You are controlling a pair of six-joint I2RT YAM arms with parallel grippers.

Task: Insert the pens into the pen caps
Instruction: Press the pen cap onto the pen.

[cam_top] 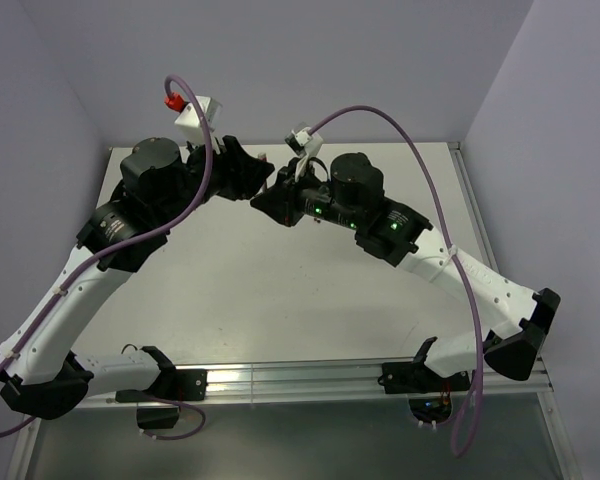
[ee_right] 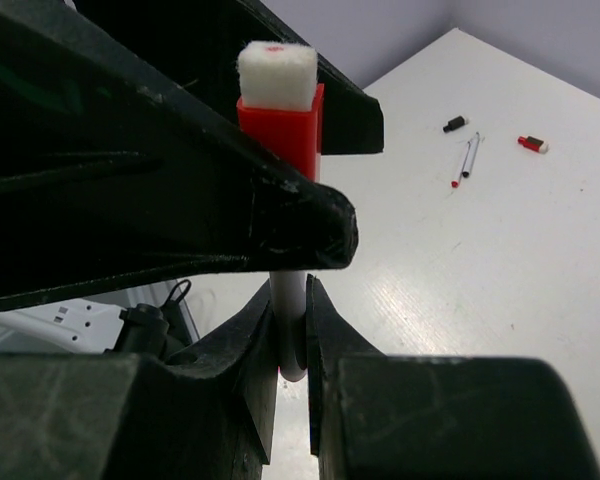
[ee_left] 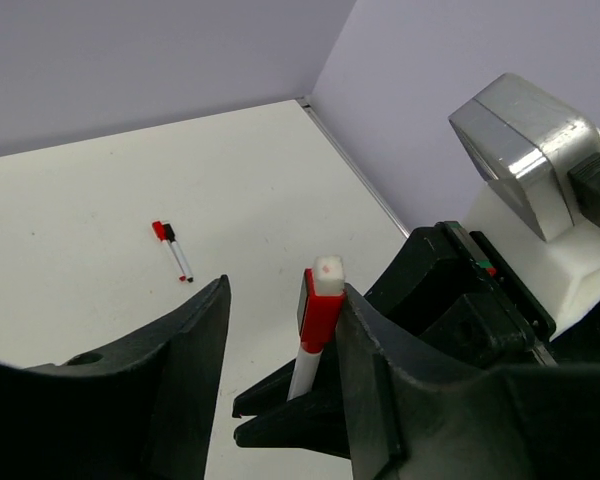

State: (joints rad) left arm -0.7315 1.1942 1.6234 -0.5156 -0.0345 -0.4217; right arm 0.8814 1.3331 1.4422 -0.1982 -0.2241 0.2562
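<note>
R gripper [ee_right: 289, 335] is clamped on the white barrel of a pen [ee_right: 287, 295], fingers tight on either side, low on the barrel. The pen stands upright in both wrist views. Red cap [ee_left: 320, 318] sits on its top end, w/ a white felt pad [ee_right: 278, 72] on top of the cap.

L gripper [ee_left: 285, 290] sits around the cap end, jaws apart, not clamped. In the L wrist view the cap lies against the finger [ee_left: 400, 390] on the right of that view, w/ a wide gap to the other finger. In the R wrist view one L finger crosses in front of the barrel just below the cap.

Top view: both grippers meet nose to nose above the far-middle of the table [cam_top: 280, 300]. Only a bit of the pen can be made out there, between them.

Farther out on the table, R wrist view:
- two pens [ee_right: 466, 158] side by side, one w/ a red tip at the near end
- black cap [ee_right: 455, 124] just beside their far end
- loose red cap [ee_right: 532, 144] w/ a white end, off to the side, apart from both

L wrist view shows a pair of pens w/ red + black bits at one end. Can't tell from there whether caps are on or just beside.

Lilac walls [ee_left: 130, 60] behind, meeting at a corner.
</note>
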